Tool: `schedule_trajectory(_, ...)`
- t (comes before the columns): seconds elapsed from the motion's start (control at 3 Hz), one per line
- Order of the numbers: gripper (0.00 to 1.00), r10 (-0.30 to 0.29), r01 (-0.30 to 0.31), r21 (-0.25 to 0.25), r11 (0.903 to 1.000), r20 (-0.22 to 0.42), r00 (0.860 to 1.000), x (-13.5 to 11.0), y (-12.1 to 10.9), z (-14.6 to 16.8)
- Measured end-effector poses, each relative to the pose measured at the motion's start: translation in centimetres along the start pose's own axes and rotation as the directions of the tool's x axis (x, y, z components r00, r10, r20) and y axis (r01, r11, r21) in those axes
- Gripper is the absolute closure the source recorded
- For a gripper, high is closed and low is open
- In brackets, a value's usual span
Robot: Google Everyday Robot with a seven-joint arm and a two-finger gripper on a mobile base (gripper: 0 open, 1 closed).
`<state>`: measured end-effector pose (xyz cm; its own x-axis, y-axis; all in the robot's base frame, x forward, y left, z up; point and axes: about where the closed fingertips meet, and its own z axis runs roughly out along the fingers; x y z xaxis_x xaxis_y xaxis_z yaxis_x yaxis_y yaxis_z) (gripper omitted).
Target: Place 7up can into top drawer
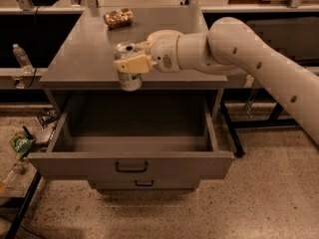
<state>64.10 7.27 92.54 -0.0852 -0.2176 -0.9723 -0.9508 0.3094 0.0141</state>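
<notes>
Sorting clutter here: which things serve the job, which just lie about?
In the job: 7up can, held by the gripper above the front edge of the tabletop; open top drawer.
Lying about: brown can on tabletop; water bottle at left.
</notes>
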Motion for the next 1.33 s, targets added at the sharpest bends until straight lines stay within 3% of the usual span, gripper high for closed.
schedule_trajectory(0.33, 1.0, -0.002, 0.003, 0.01, 0.9999, -0.055, 0.998, 3.1, 2.7, -1.0)
schedule_trajectory(0.67, 1.0, 0.011, -0.007, 0.053, 0.9986, -0.08, 0.997, 7.0, 4.8, -0.7)
schedule_trajectory(1.0, 1.0, 0.021, -0.012, 0.108, 0.9941, -0.084, 0.996, 11.7, 5.0, 1.3)
schedule_trajectory(1.33, 1.0, 0.024, -0.012, 0.192, 0.9813, -0.063, 0.998, 12.0, 3.0, 1.5)
